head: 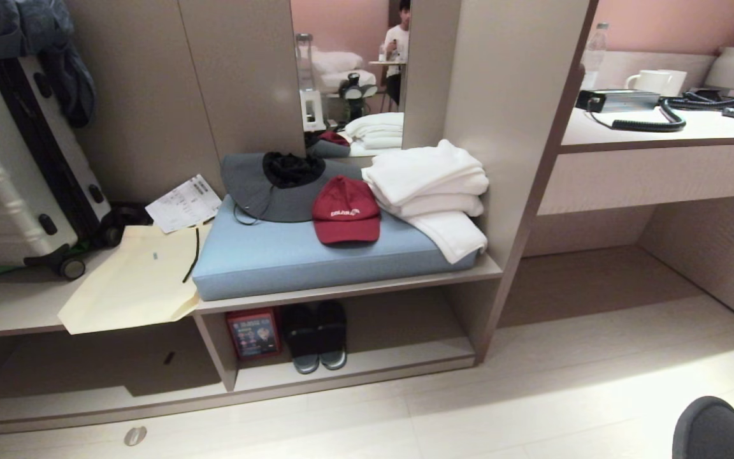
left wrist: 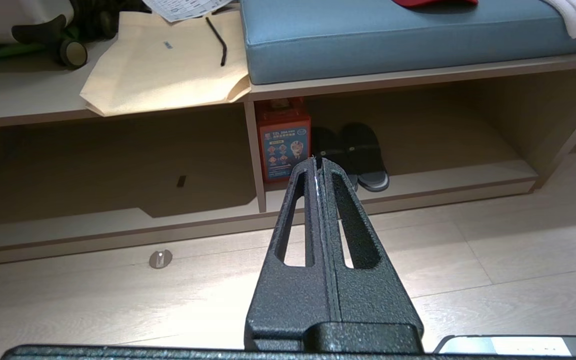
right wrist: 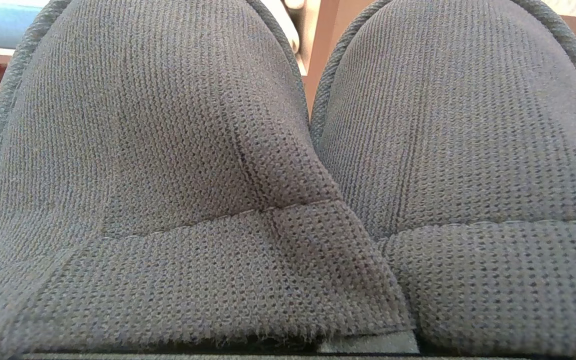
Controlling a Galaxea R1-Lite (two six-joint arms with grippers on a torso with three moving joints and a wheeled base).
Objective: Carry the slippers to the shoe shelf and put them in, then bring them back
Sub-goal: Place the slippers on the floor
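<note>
While left gripper [left wrist: 318, 162] points at the shoe shelf [left wrist: 398, 187], fingers [left wrist: 340, 200] clenched empty, right fingers grasping slippers [right wrist: 288, 165].

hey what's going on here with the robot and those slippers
The right end effector holds the grey slippers side by side, filling its wrist view; their toes peek into the head view's lower right. The shoe shelf ahead already holds a black pair. The left end effector is shut and empty, above the floor.

The left gripper [left wrist: 318, 162] has two long black fingers [left wrist: 293, 225] with a rough, speckled finish, each pierced by a narrow lengthwise slot, tapering from a broad black base; beneath it sits perhaps a pale plate.
</note>
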